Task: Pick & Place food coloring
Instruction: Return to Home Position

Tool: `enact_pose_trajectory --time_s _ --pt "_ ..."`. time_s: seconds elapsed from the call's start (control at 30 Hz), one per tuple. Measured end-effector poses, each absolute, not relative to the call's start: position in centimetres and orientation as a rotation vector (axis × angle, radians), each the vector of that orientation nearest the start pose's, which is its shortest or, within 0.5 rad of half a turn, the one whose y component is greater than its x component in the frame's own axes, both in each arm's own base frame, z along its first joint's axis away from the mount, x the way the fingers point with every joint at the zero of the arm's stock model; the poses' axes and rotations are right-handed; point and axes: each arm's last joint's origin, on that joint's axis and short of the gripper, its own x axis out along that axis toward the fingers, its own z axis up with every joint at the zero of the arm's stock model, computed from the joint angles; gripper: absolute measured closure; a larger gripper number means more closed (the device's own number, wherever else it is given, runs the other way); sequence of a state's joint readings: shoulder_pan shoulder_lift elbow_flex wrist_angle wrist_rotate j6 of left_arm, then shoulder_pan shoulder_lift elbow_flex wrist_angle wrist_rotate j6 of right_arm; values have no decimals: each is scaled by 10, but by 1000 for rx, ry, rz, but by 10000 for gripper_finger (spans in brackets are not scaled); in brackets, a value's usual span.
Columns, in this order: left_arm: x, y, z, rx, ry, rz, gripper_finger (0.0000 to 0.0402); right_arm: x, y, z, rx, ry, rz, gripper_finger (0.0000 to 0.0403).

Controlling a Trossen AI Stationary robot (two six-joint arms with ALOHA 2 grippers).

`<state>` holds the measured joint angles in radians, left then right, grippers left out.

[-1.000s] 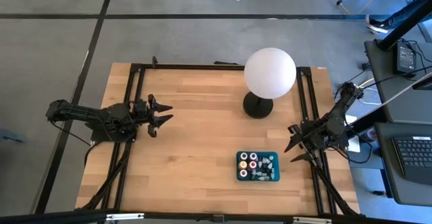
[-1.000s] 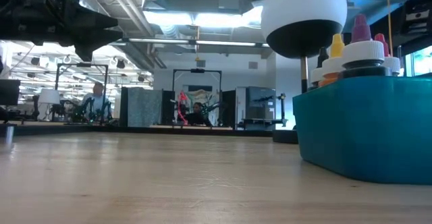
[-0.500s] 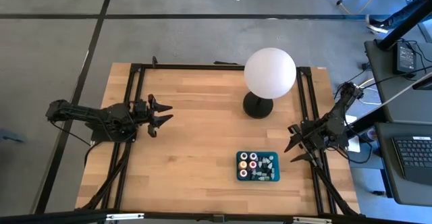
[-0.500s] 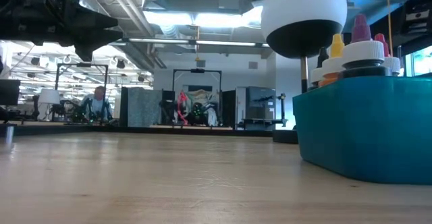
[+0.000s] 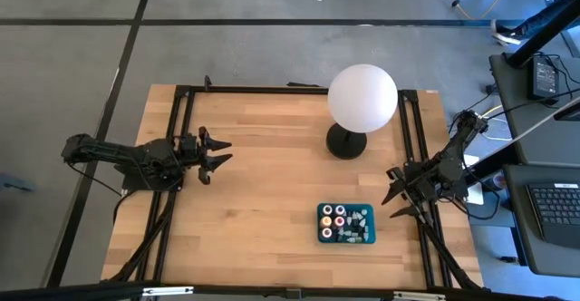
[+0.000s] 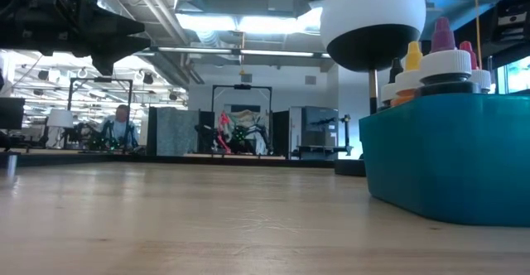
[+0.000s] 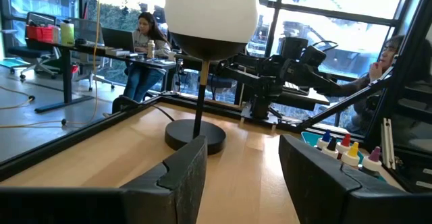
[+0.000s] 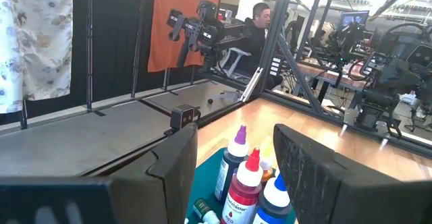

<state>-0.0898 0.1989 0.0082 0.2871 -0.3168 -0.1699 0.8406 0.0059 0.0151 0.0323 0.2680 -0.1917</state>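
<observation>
Nothing on the table had shifted since the earlier frames; both arms stood where they had been, and only a person far back in the room, at the left of the low view, had moved a little.

Nearest in the low view, at its right edge, sat the teal tray [image 6: 447, 167]. The food coloring [image 6: 439, 55] stood packed inside it, with white, yellow and purple caps showing above the wall. In the high view the tray lay right of centre in the lower part of the frame, on the wooden table [image 5: 263, 201].

The right gripper [image 5: 391, 195] hung at the table's right edge, just beside the tray and apart from it. Its fingers were partly open, empty and touching nothing; its wrist view looked between them at the bottles.

The left gripper [image 5: 226, 151] hovered at the left of the frame, well apart from the tray, likewise released and empty.

Farther back, at upper centre-right, stood the white globe lamp [image 5: 362, 99] on its black base.
</observation>
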Motion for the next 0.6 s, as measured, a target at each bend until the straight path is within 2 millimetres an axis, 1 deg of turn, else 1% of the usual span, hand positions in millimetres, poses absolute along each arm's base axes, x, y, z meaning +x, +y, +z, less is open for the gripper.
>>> enact_pose_trajectory --time_s 0.6 --pt "108 -1 177 -189 -114 219 220 70 66 171 -164 -90 567 205"
